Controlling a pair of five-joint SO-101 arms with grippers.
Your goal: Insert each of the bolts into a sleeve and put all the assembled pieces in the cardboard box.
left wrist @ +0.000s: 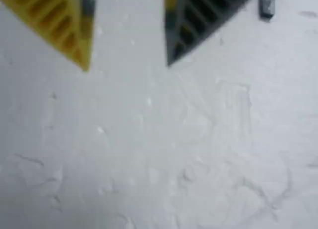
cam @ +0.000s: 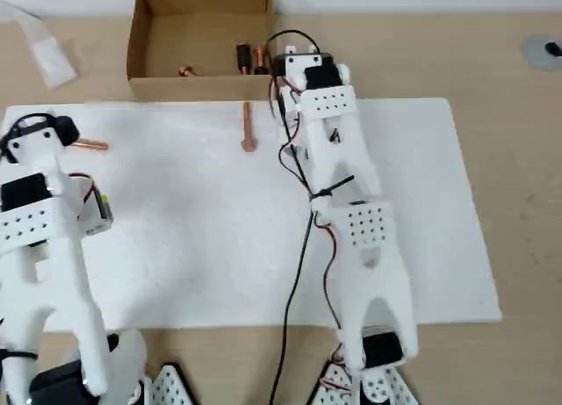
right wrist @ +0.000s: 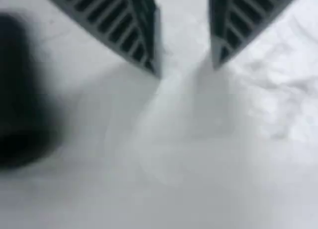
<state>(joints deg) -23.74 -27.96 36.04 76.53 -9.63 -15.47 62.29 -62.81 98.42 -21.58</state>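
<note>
- High view. The cardboard box point(cam: 139, 45) stands open at the far edge of the tabletop point(cam: 518, 177), its near wall against the far side of a white foam mat point(cam: 193, 247). Inside, along that wall, are dark and copper pieces point(cam: 250, 58) toward the right corner and a small copper piece point(cam: 186, 71) further left. Probably finished assemblies; too small to confirm.
- A loose bolt point(cam: 248, 128) lies on the mat just in front of the box's near wall, shank toward the box, head toward the near edge. No sleeve visible on it, so I judge it still needs assembling.
- A copper rod point(cam: 90, 145) lies on the mat toward the left edge, just beside the head of the left arm point(cam: 35, 212). Judged to be that arm's next pick, given how close it is.
- The right arm point(cam: 351, 203) reaches across the mat, its head at the box's near right corner. That position suits a drop into the box, and the loose bolt is also near.
- Left wrist view. The left claw point(left wrist: 128, 65) is wide and empty, one finger yellow and one dark, with bare mat below. A small dark object point(left wrist: 267, 3) lies beyond the dark finger; cannot identify it.
- Right wrist view. The right claw point(right wrist: 184, 70) is parted and empty over a white surface. A dark blur point(right wrist: 20, 90) sits beside it, unidentified.
</note>
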